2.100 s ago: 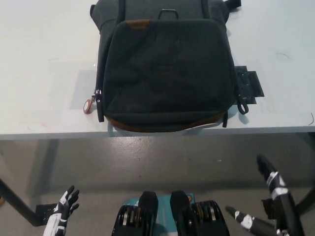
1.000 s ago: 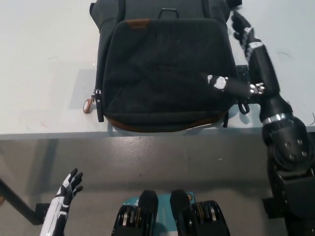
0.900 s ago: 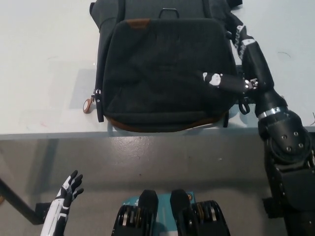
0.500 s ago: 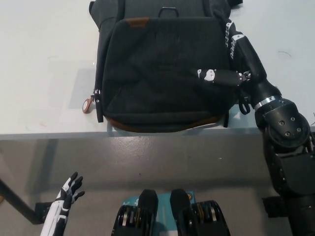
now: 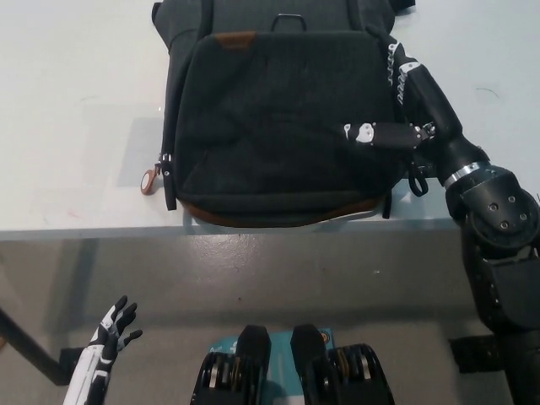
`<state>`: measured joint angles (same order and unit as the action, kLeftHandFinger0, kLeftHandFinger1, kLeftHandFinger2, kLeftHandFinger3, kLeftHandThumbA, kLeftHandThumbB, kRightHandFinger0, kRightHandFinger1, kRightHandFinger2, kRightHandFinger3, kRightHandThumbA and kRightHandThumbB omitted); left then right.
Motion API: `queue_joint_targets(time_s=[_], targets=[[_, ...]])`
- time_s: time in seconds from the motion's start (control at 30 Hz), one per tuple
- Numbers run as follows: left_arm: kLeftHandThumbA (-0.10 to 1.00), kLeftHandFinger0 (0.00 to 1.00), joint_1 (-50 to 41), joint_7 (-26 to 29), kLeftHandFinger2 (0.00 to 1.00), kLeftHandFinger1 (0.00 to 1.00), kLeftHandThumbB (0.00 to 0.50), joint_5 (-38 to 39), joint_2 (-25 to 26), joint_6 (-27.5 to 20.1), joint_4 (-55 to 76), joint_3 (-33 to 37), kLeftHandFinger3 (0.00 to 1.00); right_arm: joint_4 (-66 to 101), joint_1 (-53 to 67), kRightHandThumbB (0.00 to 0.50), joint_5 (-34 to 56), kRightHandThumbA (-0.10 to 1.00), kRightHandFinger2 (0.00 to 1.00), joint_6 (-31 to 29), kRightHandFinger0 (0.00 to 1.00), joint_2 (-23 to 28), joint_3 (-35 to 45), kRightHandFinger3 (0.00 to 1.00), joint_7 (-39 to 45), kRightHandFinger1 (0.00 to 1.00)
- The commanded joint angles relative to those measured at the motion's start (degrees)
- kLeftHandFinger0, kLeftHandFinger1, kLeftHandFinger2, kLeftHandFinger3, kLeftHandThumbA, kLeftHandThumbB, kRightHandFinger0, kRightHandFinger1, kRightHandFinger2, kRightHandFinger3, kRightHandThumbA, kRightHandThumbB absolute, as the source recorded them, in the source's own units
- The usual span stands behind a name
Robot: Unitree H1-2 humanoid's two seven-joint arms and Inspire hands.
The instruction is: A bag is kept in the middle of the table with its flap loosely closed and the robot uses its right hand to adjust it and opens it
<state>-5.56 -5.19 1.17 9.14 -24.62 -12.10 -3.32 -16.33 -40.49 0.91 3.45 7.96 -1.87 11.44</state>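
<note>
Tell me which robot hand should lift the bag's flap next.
Right. The black right robot hand already rests on the flap's right edge; the white left robot hand hangs below the table.

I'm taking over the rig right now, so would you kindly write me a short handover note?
Right hand: at the bag's right edge, fingers along its side, thumb lying on the flap; a firm grip cannot be confirmed.
Left hand: open, resting low at the left, below the table.
Bag: mid-table, its near edge at the table's front edge.
Done: right hand has reached the bag.
Left: adjust the flap and open it.
</note>
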Motion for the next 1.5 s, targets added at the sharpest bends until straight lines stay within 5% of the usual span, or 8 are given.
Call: queue_joint_targets(time_s=[0.0, 0.33, 0.37, 0.4, 0.53, 0.8, 1.03, 1.47], targets=[[0.97, 0.93, -0.41, -1.32, 1.0, 1.0, 0.5, 1.03, 0.72, -2.31, 1.22, -0.18, 1.0, -4.86, -5.1, 0.279, 6.34, 0.91, 1.0, 0.3, 1.0, -1.09, 1.84, 1.0, 3.9, 1.0], [0.99, 0.92, 0.08, -0.39, 1.0, 1.0, 0.5, -0.95, 1.07, -2.31, 0.96, -0.28, 1.0, -17.13, -7.63, 0.322, 7.87, 0.87, 1.0, -3.53, 0.96, -1.72, 0.8, 1.0, 9.29, 0.99], [1.0, 0.91, 0.32, 0.59, 1.0, 1.0, 0.5, -2.13, 1.12, -2.31, 0.8, -0.18, 1.0, -17.17, -7.81, 0.347, 10.1, 0.67, 0.69, -0.58, 0.72, -2.37, 1.74, 0.7, 10.24, 0.69], [1.0, 0.91, 0.52, 0.86, 1.0, 1.0, 0.5, -2.43, 1.16, -2.31, 0.55, -0.13, 1.0, -16.93, -7.83, 0.332, 11.43, 0.3, 0.24, 1.06, 0.22, -3.28, 2.49, 0.26, 9.96, 0.19], [1.0, 0.91, 0.86, 0.9, 1.0, 1.0, 0.5, -2.41, 1.26, -2.31, 0.02, -0.17, 1.0, -12.01, -6.19, 0.221, 1.92, -0.09, 0.53, -1.16, 0.02, -3.81, -1.32, 0.41, 1.91, 0.3], [0.99, 0.91, 1.31, 0.55, 1.0, 1.0, 0.5, -2.59, 1.66, -2.31, 0.01, 0.27, 1.0, -7.12, -4.16, 0.122, 1.64, -0.1, 0.6, 0.76, 0.12, -4.26, -0.53, 0.68, -1.36, 0.42], [0.98, 0.89, 1.57, 0.59, 0.99, 1.0, 0.5, -2.65, 1.63, -2.31, 0.21, 0.35, 1.0, -3.38, -1.81, 0.127, -0.78, -0.1, 0.53, -2.51, 0.12, -4.8, -0.72, 0.62, -4.56, 0.4], [1.0, 0.84, 2.62, 0.74, 0.91, 0.94, 0.5, -3.38, 2.03, -2.31, -0.37, 0.8, 0.95, 13.07, 9.69, 0.09, -7.15, -0.1, 0.77, -11.59, 0.07, -6.31, -2.42, 0.79, -8.69, 0.52]])
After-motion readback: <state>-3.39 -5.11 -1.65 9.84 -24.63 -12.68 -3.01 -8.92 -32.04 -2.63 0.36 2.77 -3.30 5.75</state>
